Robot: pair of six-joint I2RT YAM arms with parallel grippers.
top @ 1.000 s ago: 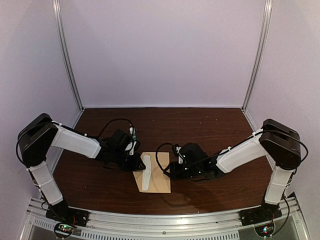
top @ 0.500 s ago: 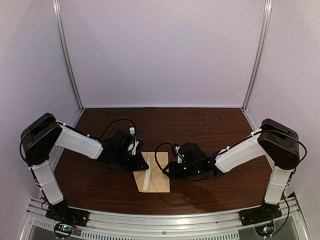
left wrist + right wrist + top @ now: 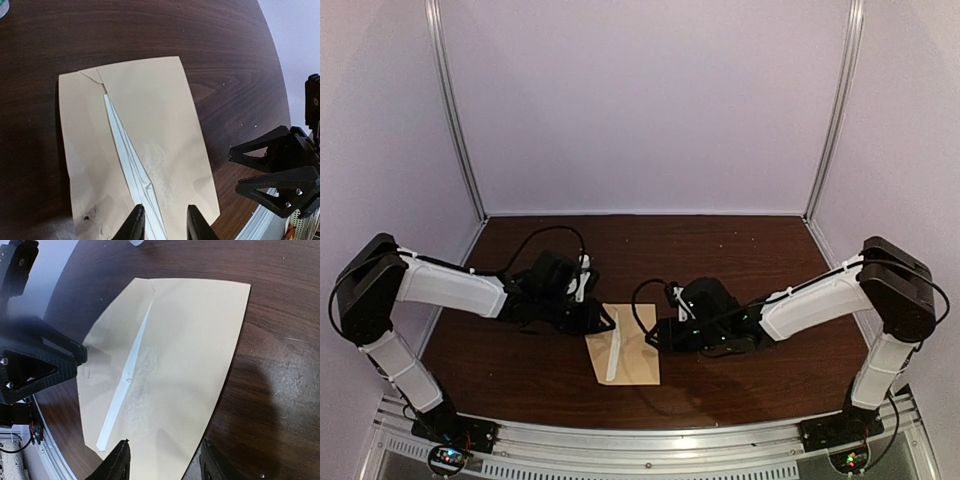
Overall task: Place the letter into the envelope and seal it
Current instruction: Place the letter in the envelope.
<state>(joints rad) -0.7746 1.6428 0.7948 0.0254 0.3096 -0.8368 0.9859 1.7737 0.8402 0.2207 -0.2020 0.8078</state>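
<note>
Two arms reach in low over the dark bench [image 3: 720,250], and between them lies the envelope [image 3: 638,350], flat, just toward 6 o'clock from the bench's middle. The left tool [image 3: 603,322] sits at the envelope's 10 o'clock corner and the right tool [image 3: 655,335] at its 3 o'clock edge. The letter [image 3: 613,352] shows only as a thin pale sliver along the left part of the envelope, running from 12 down to 6 o'clock. I cannot tell how much of it is tucked inside.

On the left wrist view the sliver tapers to a point at its far end, and its wide end lies between the left tool's fingers [image 3: 136,220]. They stand apart and pinch nothing. On the right wrist view the right tool's fingers [image 3: 117,460] are spread wide over the envelope's near edge, with nothing gripped.
</note>
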